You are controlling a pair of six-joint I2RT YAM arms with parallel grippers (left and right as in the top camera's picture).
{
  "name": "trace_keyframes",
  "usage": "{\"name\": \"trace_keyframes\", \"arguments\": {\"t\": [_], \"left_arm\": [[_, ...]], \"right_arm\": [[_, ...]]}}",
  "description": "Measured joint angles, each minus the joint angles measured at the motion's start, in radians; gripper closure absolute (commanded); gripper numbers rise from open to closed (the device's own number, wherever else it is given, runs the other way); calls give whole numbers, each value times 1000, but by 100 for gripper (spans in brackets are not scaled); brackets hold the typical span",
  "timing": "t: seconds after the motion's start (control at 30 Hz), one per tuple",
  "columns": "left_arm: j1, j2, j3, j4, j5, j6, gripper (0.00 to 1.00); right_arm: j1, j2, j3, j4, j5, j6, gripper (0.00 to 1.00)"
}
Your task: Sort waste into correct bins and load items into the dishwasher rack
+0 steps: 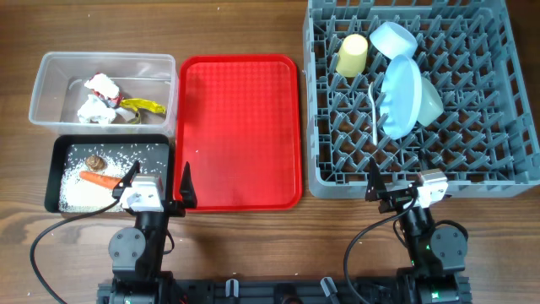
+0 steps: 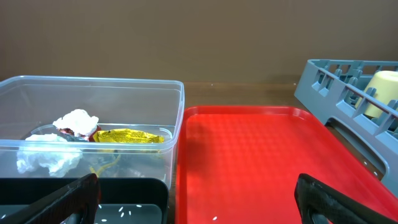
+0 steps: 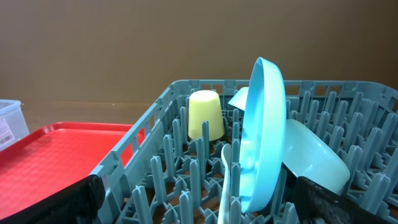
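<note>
Left tool and right tool sit spread and empty at the worktop's near edge. Wrappers lie in the clear tub, carrot in the black tray, along the left edge. In the rack, near the middle, the plate stands on edge; a nudge from the right tool could topple it.

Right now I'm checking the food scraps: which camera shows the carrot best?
The overhead view: the carrot lies mostly in sight amid rice in the black tray. The left wrist view catches only that tray's far edge and a few grains, no carrot. The right wrist view faces the rack and misses it.
</note>
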Motion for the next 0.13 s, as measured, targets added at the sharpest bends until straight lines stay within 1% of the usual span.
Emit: {"name": "trace_keyframes", "arguments": {"t": [0.13], "left_arm": [[0, 0, 0, 0, 0, 0, 0]], "right_arm": [[0, 0, 0, 0, 0, 0, 0]]}}
